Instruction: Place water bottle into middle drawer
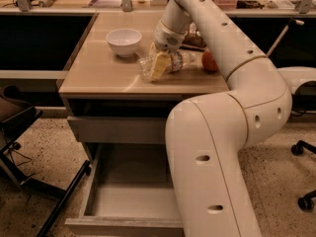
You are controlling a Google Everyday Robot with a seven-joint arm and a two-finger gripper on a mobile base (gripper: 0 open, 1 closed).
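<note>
The water bottle (177, 61), clear crinkled plastic, lies on its side on the wooden tabletop (103, 75) right of centre. My gripper (159, 63) comes down from the long white arm (222, 38) and sits on the bottle's left half, hiding part of it. The bottle rests on the table. The middle drawer (129, 201), grey metal with a flat bare floor, is pulled out below the table at the bottom of the view. My arm's lower body (212, 172) covers its right side.
A white bowl (123, 41) stands on the table's back left. A red round fruit (209, 60) lies right of the bottle. A closed grey drawer front (118, 130) sits above the open drawer. A dark chair (19, 127) stands at the left, chair wheels (306, 181) at the right.
</note>
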